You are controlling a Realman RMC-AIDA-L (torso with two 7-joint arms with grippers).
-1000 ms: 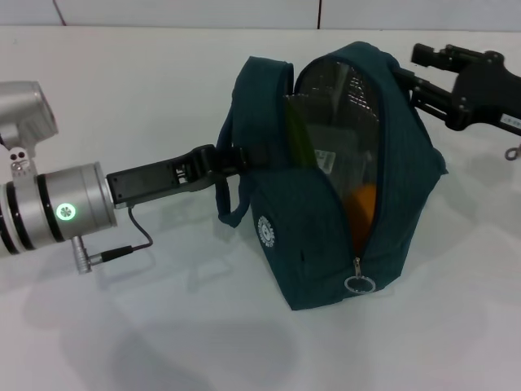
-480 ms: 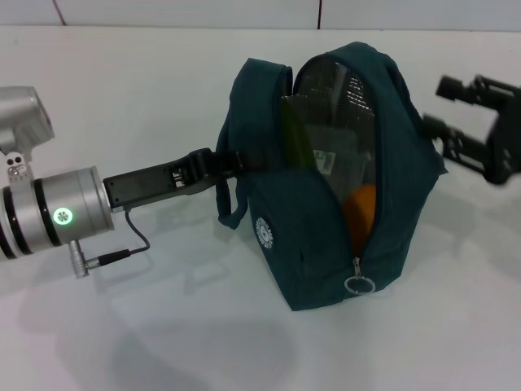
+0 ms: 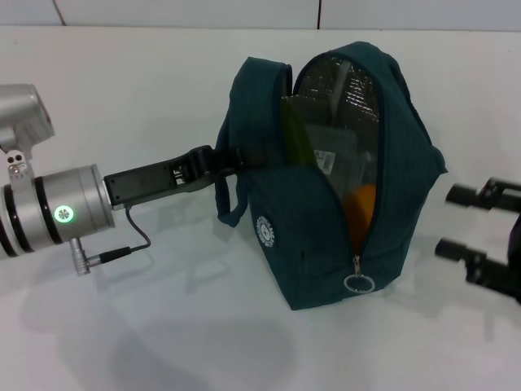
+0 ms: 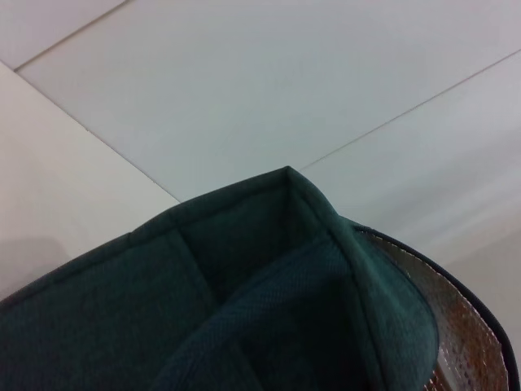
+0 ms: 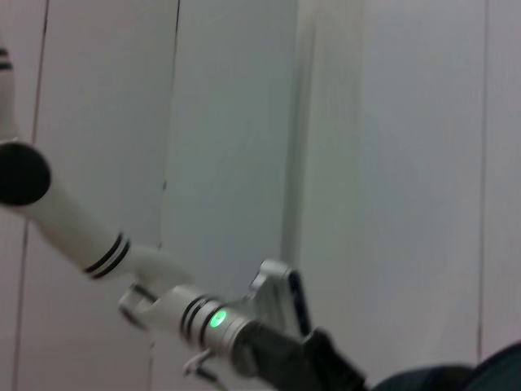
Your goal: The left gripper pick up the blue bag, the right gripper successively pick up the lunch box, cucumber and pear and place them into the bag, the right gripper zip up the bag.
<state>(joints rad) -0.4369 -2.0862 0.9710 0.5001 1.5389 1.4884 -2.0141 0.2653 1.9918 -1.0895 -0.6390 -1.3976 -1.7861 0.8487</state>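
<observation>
The blue bag point(image 3: 326, 204) is held upright by the left end effector point(image 3: 232, 159), unzipped mouth facing right-near; the right end effector point(image 3: 456, 221) is spread wide

Left arm is extended from the left edge, silver wrist with a green light lit, black end effector point(image 3: 232, 159) reaching rightward at mid-height, fingers clamped closed on fabric. Right end effector point(image 3: 457, 221) is seen at the right edge, low, pointed leftward, two fingers point(image 3: 456, 249) spread apart, nothing held between them. Left arm also shows in the right wrist view.
</observation>
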